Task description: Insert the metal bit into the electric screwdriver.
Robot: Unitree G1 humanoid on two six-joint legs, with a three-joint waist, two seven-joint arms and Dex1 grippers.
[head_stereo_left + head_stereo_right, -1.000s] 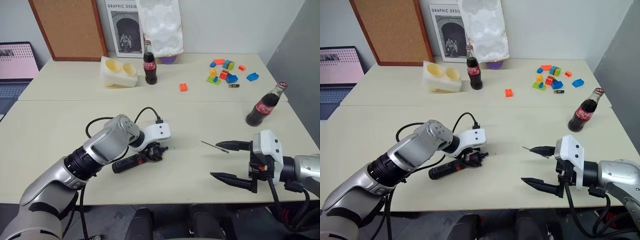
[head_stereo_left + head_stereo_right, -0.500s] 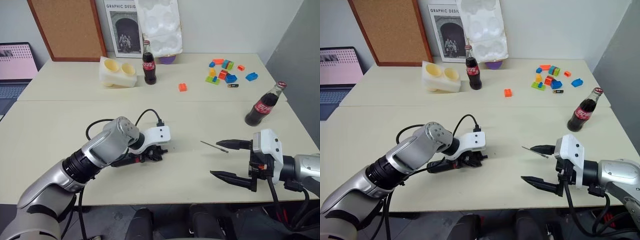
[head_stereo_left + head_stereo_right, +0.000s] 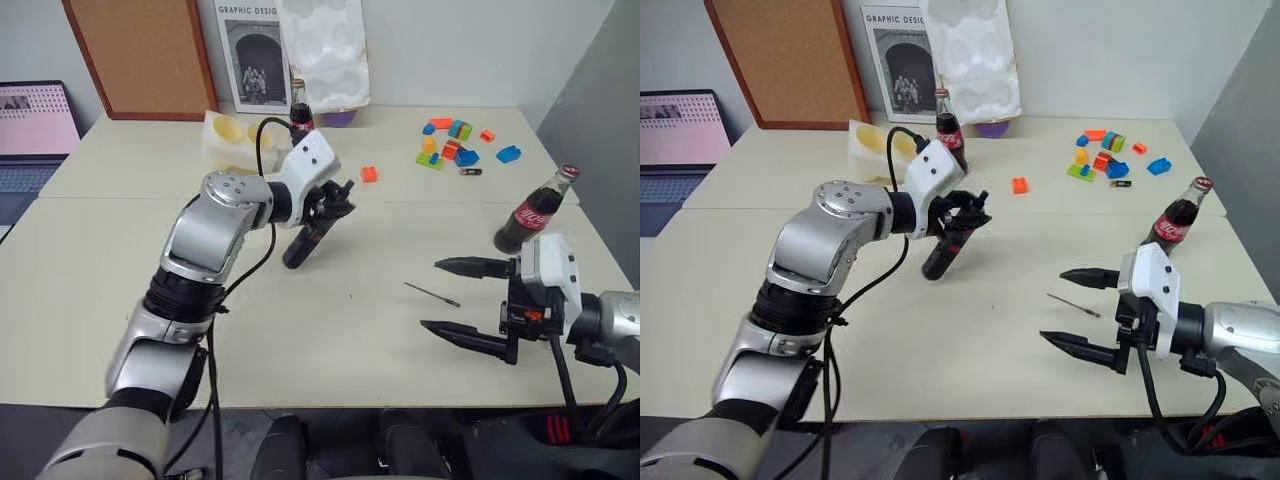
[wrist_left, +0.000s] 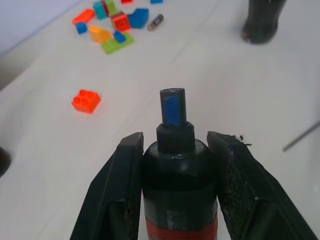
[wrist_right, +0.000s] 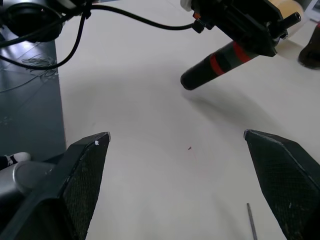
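Observation:
My left gripper [image 3: 335, 200] is shut on the electric screwdriver [image 3: 305, 240], a black pen-shaped tool with a red band, and holds it tilted in the air above the table's middle. In the left wrist view the tool's narrow end [image 4: 172, 107] sticks out between the two fingers. The metal bit [image 3: 432, 294], a thin dark rod, lies on the table to the right. My right gripper [image 3: 429, 294] hovers open at that spot, one finger on either side of the bit without touching it. The right wrist view shows the bit's end [image 5: 251, 222] low between the fingers.
A cola bottle [image 3: 530, 210] stands at the right near the table edge. Another cola bottle [image 3: 298, 112] and a white foam mould [image 3: 225, 135] stand behind my left gripper. Coloured bricks [image 3: 450, 140] lie far right, an orange brick [image 3: 367, 174] closer. A laptop [image 3: 30, 120] sits far left.
My left gripper shut on the screwdriver as it lay on the table, then lifted it up and away from me. The right gripper has stayed open, almost still, by the bit.

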